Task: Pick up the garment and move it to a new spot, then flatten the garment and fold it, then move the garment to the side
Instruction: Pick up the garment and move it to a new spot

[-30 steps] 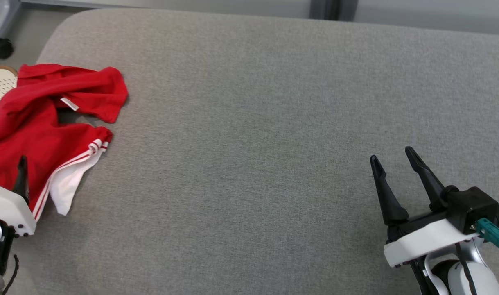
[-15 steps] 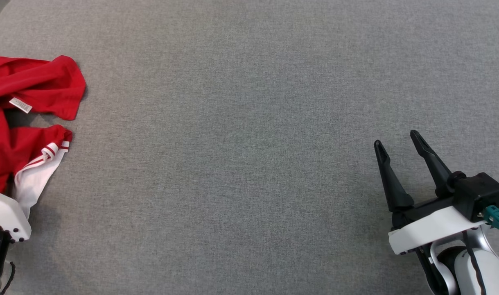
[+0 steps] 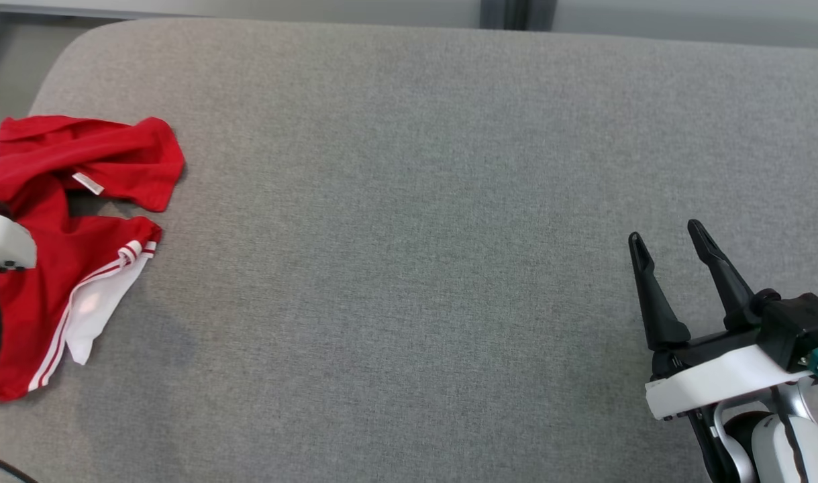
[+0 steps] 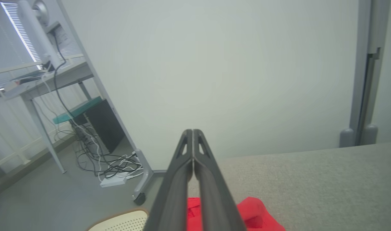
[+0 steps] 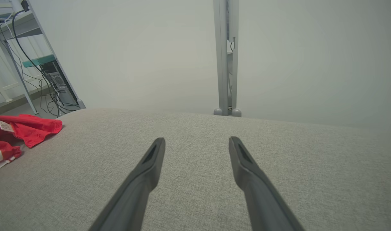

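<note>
A crumpled red garment (image 3: 60,261) with white striped trim lies at the far left of the grey padded table (image 3: 409,201). The white housing of my left gripper (image 3: 3,241) hangs over its left part. In the left wrist view, my left gripper (image 4: 192,131) has its two fingers pressed together, with no cloth between them that I can see; the garment (image 4: 256,211) lies below them. My right gripper (image 3: 665,231) stands open at the lower right, empty and far from the garment. The right wrist view shows the right gripper (image 5: 197,139) over bare table, with the garment (image 5: 25,128) at the left edge.
A cream perforated chair seat (image 4: 124,221) sits just past the table's left end. Beyond it are a desk frame, a dark computer case and floor cables (image 4: 115,166). A grey post (image 5: 225,57) stands behind the table's far edge.
My left gripper has gone from open to shut, and its housing now sits higher in the head view, over the garment. The head camera tilted and came back. The right gripper stays open.
</note>
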Controlling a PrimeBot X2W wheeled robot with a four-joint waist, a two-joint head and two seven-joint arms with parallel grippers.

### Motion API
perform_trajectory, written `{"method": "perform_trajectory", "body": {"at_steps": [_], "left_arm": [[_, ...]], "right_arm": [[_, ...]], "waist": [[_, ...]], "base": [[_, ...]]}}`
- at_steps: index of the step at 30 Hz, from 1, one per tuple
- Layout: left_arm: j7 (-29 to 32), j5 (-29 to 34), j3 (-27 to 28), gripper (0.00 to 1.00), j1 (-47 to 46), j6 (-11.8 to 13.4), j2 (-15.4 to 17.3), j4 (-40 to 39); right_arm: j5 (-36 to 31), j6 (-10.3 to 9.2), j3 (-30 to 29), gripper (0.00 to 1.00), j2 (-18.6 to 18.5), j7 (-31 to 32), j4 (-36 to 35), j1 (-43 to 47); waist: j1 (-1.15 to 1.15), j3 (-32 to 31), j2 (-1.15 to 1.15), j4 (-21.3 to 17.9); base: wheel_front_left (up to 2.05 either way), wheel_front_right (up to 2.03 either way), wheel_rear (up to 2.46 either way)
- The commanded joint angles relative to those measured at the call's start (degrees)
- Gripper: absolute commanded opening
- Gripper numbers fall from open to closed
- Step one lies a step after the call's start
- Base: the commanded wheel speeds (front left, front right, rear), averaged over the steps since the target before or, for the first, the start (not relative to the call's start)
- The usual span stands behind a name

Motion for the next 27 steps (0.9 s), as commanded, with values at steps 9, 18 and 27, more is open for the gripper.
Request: {"method": "perform_trajectory", "body": {"at_steps": [9, 18, 27], "left_arm": [[-0.11, 4.25, 2.59, 0.00, 13.24, 5.35, -1.61, -26.67], [3.04, 4.73, 3.17, 0.00, 22.26, 9.77, -3.26, -39.32], [2.11, 1.91, 4.11, 1.00, 32.37, 13.06, -7.87, -43.63]], "right_arm": [[1.15, 0.01, -2.31, 1.00, 0.70, -1.56, 0.47, 2.44], [1.75, 0.00, -3.07, 1.00, 0.84, -2.39, 0.68, 3.59], [2.57, 0.01, -2.50, 1.00, 0.85, -2.67, 1.55, 4.74]], "waist": [[0.00, -4.55, 0.00, -1.22], [0.00, -6.07, 0.00, -2.15], [0.00, -8.77, 0.00, 0.15]], "base": [[0.00, 0.00, 0.00], [0.00, 0.00, 0.00], [0.00, 0.00, 0.00]]}}
